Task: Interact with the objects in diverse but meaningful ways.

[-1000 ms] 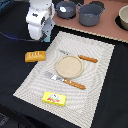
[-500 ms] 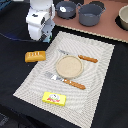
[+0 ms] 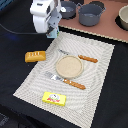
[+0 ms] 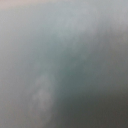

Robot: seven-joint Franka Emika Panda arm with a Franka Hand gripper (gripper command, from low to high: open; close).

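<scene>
My gripper [image 3: 51, 31] hangs over the far corner of the placemat on the exterior view's left. A light-blue and white carton [image 3: 52, 35] shows right under the white hand, at the fingers. The jaws are shut on it. The wrist view is a blur of pale blue-grey, with something very close to the lens. An orange rectangular block [image 3: 35, 56] lies at the mat's edge, nearer than the gripper. A flat yellow packet with a red mark [image 3: 54, 98] lies at the mat's near edge. The white shaker is out of view.
A striped placemat [image 3: 100, 85] carries a tan plate [image 3: 69, 66], an orange-handled fork [image 3: 62, 79] and an orange-handled knife [image 3: 85, 58]. Two grey pots [image 3: 92, 14] and a cream bowl stand along the back on a brown surface. The table around the mat is black.
</scene>
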